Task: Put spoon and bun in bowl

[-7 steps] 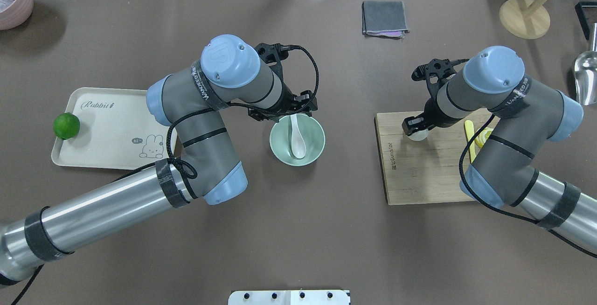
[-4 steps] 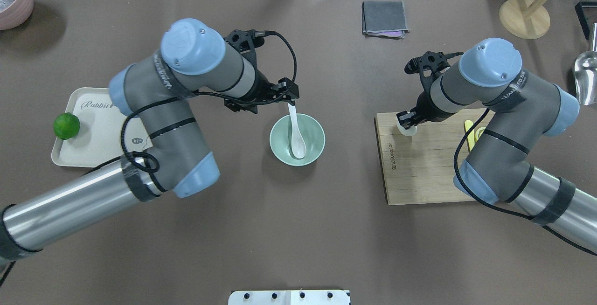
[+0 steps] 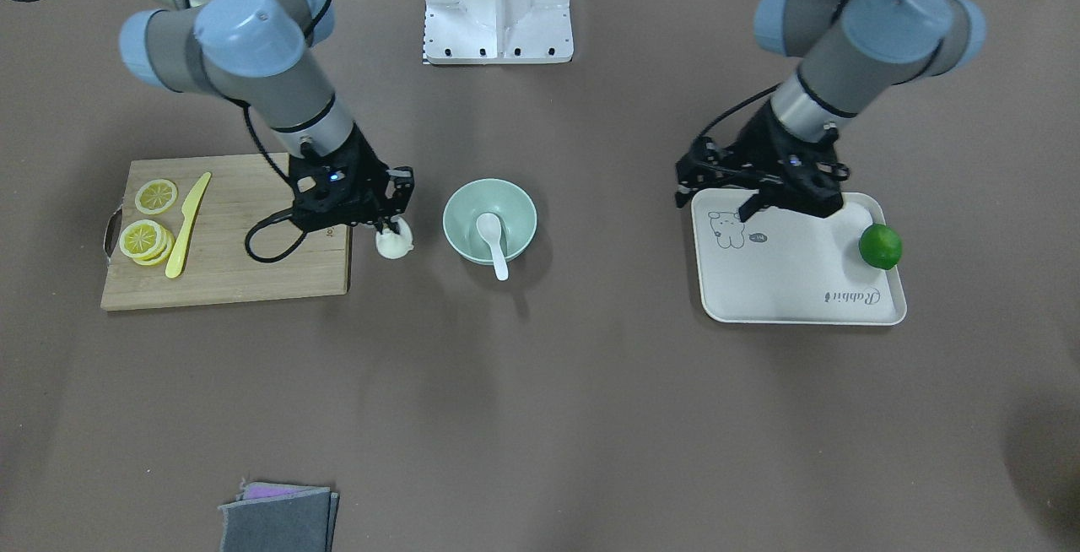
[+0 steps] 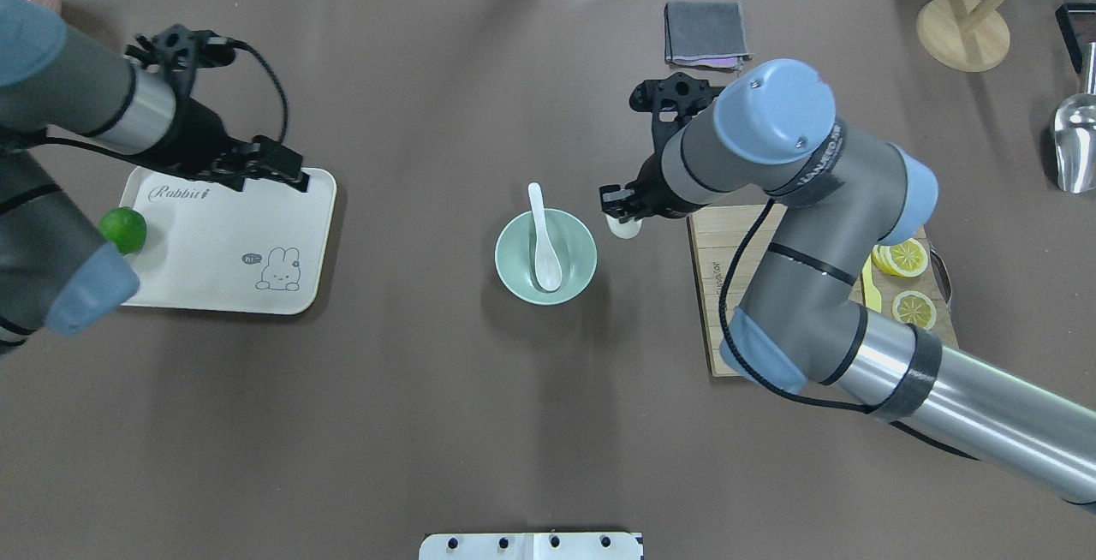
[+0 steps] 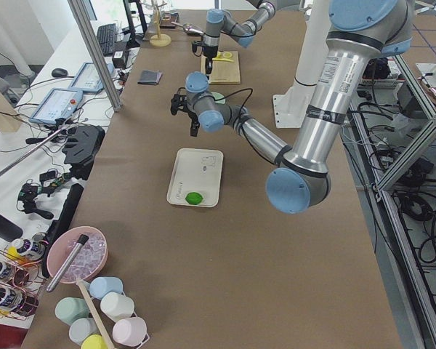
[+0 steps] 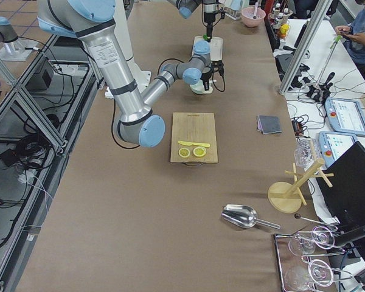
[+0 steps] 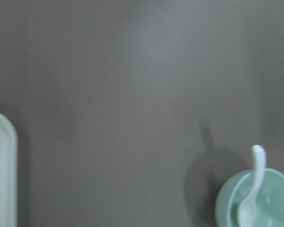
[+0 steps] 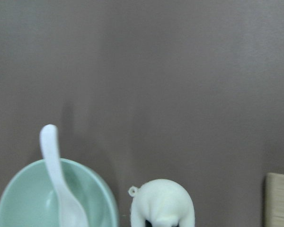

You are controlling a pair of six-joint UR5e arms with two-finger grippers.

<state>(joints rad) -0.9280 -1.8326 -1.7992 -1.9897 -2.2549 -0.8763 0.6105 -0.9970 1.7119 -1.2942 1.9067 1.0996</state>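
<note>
the bowl (image 4: 575, 262), round, smooth and pale mint green, stands upright on the surface at the centre of the overhead view. the spoon (image 4: 543, 253), small and white, lies in it: scoop in the bottom, short handle leaning on the rim and sticking out toward the top of the frame. the bun (image 4: 624, 229), small, round and white, is pinched in the right hand (image 3: 393, 230) just right of the bowl's rim, outside it.
</note>
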